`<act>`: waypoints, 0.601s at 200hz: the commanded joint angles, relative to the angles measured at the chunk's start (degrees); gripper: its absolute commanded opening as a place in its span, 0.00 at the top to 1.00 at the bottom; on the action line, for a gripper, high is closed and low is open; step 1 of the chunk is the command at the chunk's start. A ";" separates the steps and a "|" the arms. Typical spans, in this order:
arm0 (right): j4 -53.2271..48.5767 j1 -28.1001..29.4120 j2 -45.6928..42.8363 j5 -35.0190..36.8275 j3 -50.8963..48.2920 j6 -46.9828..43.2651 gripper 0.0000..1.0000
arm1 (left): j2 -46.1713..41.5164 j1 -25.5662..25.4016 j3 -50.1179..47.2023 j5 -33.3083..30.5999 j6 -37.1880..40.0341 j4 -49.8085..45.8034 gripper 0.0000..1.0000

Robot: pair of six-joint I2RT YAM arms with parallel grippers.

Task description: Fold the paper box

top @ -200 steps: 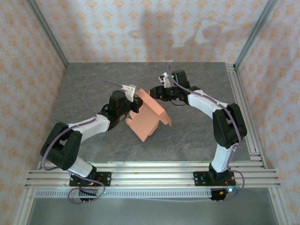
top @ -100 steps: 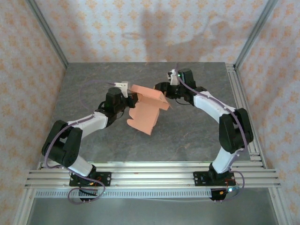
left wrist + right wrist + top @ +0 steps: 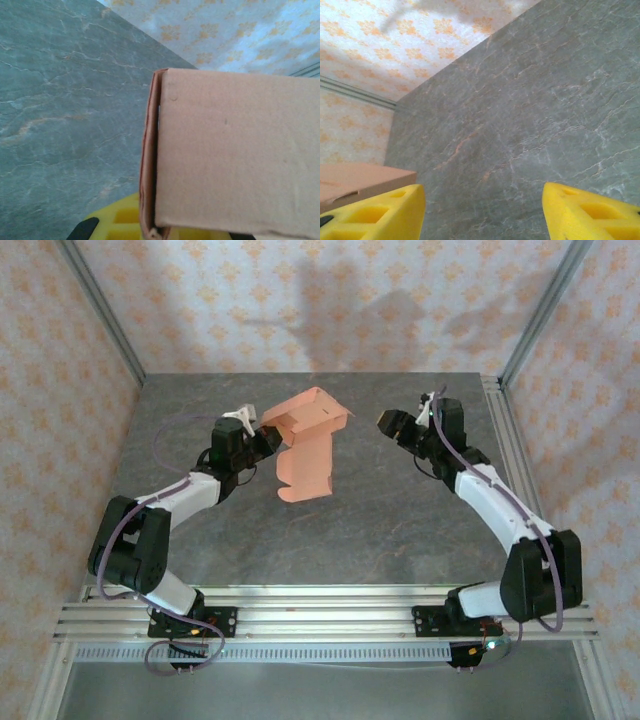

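Top external view: my left claw [image 3: 265, 433] clamped the paper box [image 3: 308, 445] above the worktop [image 3: 400, 530], long axis running near-to-far; my right claw [image 3: 392, 423], jaws apart and empty, hung to its right.

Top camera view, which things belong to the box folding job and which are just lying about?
Job: paper box; left fingers, shut on it; right fingers, open, apart from it.
Just there: table; patterned walls; frame rails.

paper box [image 3: 308, 455]: 1 | arms [image 3: 180, 502] [image 3: 490, 502]: 2 | table [image 3: 400, 530]: 1
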 commanded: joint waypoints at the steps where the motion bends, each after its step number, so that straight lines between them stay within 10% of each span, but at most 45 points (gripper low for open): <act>1: 7.52 0.38 -2.75 -3.72 -3.37 4.81 0.37 | -0.22 0.11 2.17 2.89 -4.70 4.03 1.00; 120: 23.38 7.09 4.26 -14.43 0.88 12.16 0.36 | -0.30 0.01 3.39 3.92 -3.44 3.53 1.00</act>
